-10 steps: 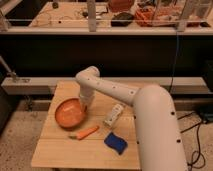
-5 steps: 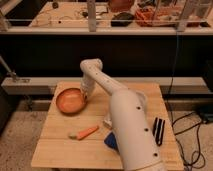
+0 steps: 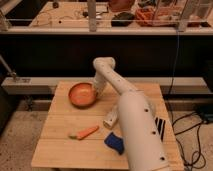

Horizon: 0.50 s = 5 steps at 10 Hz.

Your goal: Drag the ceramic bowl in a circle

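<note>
Gripper (image 3: 96, 93) first: it sits low at the right rim of the ceramic bowl (image 3: 80, 95), touching or overlapping it, and whether it is clamped on that rim cannot be told. In the camera view the bowl rests upright on the far left part of the tabletop (image 3: 57, 145), apart from the orange carrot-like piece (image 3: 85, 132). I judge the drag under way; how much of the circle remains is not readable. The arm (image 3: 135, 125) covers much of the tabletop's right side.
</note>
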{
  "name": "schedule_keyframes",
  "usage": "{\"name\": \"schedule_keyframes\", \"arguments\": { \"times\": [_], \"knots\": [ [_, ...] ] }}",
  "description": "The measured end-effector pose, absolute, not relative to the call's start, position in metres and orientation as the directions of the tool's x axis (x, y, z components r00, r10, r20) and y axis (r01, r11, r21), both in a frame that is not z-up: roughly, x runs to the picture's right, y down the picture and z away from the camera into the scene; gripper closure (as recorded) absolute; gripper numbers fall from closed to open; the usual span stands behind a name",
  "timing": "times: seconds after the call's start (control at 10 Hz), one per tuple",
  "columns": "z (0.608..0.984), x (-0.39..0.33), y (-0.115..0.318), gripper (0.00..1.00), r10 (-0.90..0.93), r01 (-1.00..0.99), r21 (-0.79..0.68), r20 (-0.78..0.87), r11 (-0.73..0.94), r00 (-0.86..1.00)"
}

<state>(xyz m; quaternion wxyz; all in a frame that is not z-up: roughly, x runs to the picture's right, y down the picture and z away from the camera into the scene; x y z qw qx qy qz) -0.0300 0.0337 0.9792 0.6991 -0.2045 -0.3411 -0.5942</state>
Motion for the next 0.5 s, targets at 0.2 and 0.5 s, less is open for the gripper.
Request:
{"name": "schedule_keyframes", "arguments": {
  "times": [0.2,0.5],
  "knots": [
    [0.973,0.012,0.032,1.0,-0.695,0.968,0.081,0.71,0.237,0.111],
    [0.951,0.052,0.048,1.0,-0.712,0.968,0.093,0.695,0.233,0.104]
  ]
}}
